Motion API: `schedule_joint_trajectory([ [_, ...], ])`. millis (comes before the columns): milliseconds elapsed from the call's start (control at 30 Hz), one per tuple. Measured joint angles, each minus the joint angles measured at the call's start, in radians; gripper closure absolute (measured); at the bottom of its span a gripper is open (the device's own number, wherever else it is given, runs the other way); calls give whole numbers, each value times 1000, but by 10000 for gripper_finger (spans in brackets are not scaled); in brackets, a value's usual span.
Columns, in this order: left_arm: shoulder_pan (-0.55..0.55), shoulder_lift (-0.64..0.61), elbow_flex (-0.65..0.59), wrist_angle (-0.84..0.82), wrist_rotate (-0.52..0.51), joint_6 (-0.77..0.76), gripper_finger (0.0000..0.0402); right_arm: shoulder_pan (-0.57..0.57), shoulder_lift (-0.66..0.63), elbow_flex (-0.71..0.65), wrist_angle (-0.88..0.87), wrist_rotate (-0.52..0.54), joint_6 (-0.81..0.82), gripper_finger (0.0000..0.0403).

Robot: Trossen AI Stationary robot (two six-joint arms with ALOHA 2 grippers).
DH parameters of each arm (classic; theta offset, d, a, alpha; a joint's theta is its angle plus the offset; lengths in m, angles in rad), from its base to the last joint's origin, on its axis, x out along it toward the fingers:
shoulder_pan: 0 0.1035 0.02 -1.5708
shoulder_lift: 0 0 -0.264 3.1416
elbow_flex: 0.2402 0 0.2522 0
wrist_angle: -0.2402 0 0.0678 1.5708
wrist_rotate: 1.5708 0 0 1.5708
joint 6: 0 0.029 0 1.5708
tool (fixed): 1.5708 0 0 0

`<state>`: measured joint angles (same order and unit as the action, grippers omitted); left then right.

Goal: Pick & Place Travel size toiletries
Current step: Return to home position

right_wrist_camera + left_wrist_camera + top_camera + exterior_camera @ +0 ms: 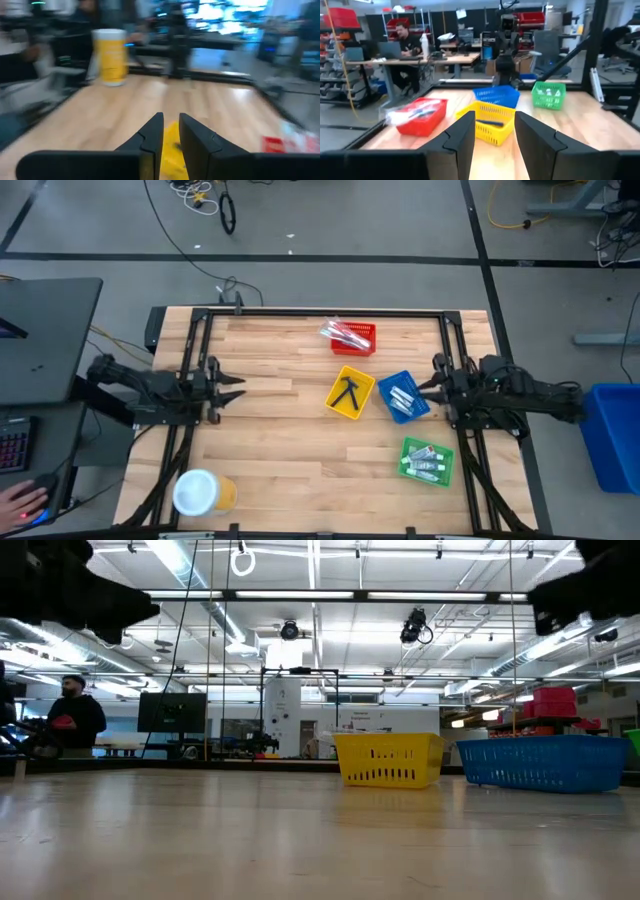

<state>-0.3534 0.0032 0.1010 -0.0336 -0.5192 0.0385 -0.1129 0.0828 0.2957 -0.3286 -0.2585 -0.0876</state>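
Observation:
The toiletries lie in four square trays right of the table's middle. The red tray (355,337) (417,116) holds silvery packets. The yellow tray (350,393) (487,122) holds small black razors, the blue tray (403,397) (497,95) white tubes, and the green tray (427,461) (548,95) more tubes. My left gripper (238,388) (494,125) hovers open at the table's left side, pointing at the trays. My right gripper (422,388) (171,120) hovers by the blue tray's right edge. It is open by a narrow gap and holds nothing.
A large yellow tub with a white top (203,493) (111,56) stands near the table's near left corner. A black frame (320,313) runs along the table's edges. Bare wood lies between my left gripper and the trays. People sit at desks beyond the table (405,35).

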Motion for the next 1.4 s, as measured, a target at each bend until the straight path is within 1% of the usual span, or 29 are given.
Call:
schedule_joint_trajectory([
  [100,38,0,-30,61,19,13,253,-12,-5,-88,114,120,31,333],
  [200,81,0,-53,87,25,21,255,-25,-6,-156,190,180,56,332],
  [333,139,0,-92,141,65,14,256,-44,-6,-199,254,179,57,333],
  [467,190,8,-92,129,133,-25,256,-60,-6,-217,273,183,80,332],
  [567,211,7,-92,150,164,-26,256,-65,-6,-241,298,219,89,332],
  [667,226,7,-92,150,169,-23,256,-65,-6,-286,367,232,76,333],
  [767,228,7,-92,126,170,-32,256,-65,-1,-286,361,232,80,332],
  [933,228,16,-93,112,172,-94,256,-65,-1,-286,347,232,72,333],
  [1400,227,25,-93,112,170,-85,256,-65,1,-286,340,231,72,333],
])
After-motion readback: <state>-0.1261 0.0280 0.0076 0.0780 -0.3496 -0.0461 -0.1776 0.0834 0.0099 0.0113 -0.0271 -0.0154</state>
